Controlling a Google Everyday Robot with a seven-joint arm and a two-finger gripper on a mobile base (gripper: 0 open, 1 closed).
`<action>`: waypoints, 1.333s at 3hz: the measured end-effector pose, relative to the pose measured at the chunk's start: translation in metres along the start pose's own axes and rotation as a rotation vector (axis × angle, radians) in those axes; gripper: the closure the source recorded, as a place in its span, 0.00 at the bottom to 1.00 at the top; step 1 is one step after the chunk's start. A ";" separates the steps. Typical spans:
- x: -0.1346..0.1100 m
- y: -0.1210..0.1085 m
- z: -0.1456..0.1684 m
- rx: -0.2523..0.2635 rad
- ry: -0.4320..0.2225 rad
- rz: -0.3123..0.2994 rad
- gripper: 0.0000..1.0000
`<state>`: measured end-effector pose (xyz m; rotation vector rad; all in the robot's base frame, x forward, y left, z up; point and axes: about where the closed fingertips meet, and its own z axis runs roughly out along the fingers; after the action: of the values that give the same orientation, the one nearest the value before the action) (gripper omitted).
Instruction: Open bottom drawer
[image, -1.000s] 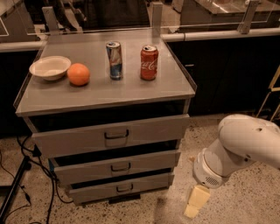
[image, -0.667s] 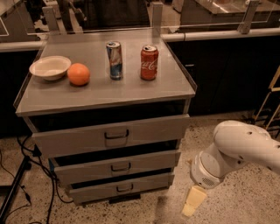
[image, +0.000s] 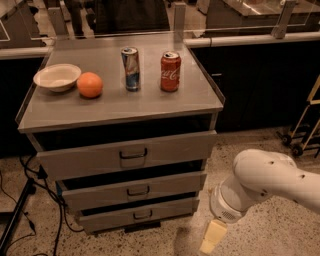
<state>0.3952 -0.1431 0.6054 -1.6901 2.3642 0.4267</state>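
Though nearby, gripper (image: 212, 238) apart, right of bottom drawer (image: 115, 219).

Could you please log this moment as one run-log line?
tool: low, right of bottom drawer, apart from it | handle: untouched

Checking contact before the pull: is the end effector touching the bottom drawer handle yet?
Apart. The camera view shows the end effector hanging low, off to the right of the bottom drawer, with a strip of bare floor between them.
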 end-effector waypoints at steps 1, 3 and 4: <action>-0.009 -0.019 0.061 0.039 0.005 0.005 0.00; -0.015 -0.023 0.081 0.025 -0.017 -0.011 0.00; -0.029 -0.048 0.098 0.053 -0.044 -0.037 0.00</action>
<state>0.4493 -0.0976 0.5176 -1.6810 2.2894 0.3872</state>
